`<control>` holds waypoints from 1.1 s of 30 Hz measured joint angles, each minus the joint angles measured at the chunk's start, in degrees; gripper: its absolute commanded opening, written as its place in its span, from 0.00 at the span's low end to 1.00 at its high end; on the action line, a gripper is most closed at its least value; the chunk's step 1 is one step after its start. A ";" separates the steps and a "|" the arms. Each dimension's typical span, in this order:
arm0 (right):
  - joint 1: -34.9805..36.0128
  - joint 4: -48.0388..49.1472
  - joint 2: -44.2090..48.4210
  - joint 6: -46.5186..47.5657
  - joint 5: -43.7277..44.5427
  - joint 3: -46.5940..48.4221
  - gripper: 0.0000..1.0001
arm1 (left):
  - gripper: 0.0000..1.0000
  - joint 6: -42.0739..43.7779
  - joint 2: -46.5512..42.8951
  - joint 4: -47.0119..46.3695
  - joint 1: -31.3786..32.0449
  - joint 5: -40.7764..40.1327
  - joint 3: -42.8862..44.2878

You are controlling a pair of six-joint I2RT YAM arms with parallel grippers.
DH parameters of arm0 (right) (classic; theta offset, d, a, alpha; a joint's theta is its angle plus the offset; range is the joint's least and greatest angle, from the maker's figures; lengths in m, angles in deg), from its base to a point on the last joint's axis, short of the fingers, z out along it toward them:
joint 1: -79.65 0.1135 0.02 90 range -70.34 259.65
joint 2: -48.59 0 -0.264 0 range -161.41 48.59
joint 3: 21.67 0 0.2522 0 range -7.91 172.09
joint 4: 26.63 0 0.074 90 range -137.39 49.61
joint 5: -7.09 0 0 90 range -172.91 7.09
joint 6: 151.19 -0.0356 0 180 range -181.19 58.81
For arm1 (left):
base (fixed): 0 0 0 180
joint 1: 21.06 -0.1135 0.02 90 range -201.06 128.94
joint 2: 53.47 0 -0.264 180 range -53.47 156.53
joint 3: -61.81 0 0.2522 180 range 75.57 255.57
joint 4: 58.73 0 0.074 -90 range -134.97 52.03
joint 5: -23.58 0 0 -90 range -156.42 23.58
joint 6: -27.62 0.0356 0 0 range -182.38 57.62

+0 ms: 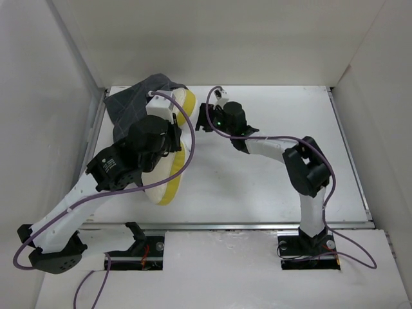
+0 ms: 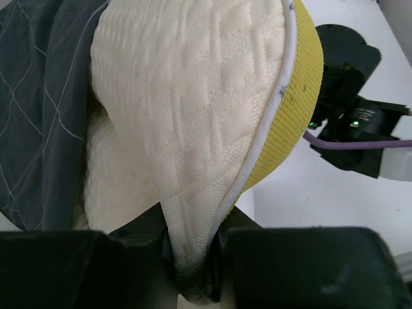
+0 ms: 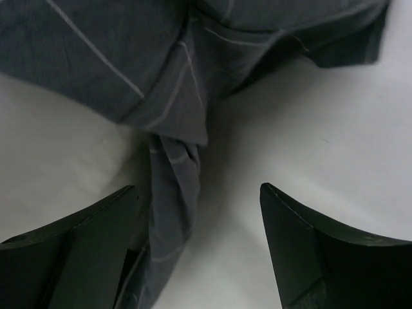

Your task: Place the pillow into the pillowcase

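Pillow (image 2: 193, 116), cream-yellow, quilted, edge clamped in left pincer (image 2: 193, 235), right pincer (image 3: 198, 193) apart over dark grey checked fabric pillowcase (image 3: 129, 58), on white desk (image 1: 270, 190)

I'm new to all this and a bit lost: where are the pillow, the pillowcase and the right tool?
pillow (image 2: 193, 109): left wrist view, cream quilted face.
pillowcase (image 3: 116, 58): right wrist view, checked grey fabric.
right tool (image 3: 197, 188): right wrist view, gap between its fingertips.

left gripper (image 2: 193, 257) clamped tight; right gripper (image 3: 196, 215) spread wide, elbow bent.
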 measured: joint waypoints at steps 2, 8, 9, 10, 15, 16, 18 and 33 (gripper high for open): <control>0.74 2.91 -2.45 -1.38 0.04 1.95 0.82 | 0.00 -0.04 0.02 0.61 0.00 0.37 0.59; 2.84 7.21 -6.38 -3.56 -0.20 7.78 0.77 | 0.00 -0.46 0.13 1.84 0.00 1.03 0.79; 2.93 7.61 -7.32 -3.98 -0.17 9.22 0.72 | 0.00 -0.48 0.13 1.88 0.00 0.94 0.87; 3.04 8.02 -8.50 -4.50 -0.15 10.86 0.42 | 0.00 -0.50 0.13 2.01 -0.02 0.85 1.05; 3.17 8.70 -11.39 -6.80 -0.11 14.27 0.00 | 0.00 -1.07 0.11 2.19 -0.02 0.52 1.33; 3.15 9.16 -11.08 -7.08 -0.02 13.33 0.00 | 0.00 -1.14 0.11 2.19 -0.02 0.39 1.33; 3.15 10.29 -8.98 -6.97 0.37 9.01 0.00 | 0.00 -1.29 0.11 2.16 -0.02 0.31 1.22; 2.86 1.22 24.46 2.93 -3.13 -21.00 0.00 | 0.00 -2.84 -0.96 -6.67 0.13 0.50 -5.95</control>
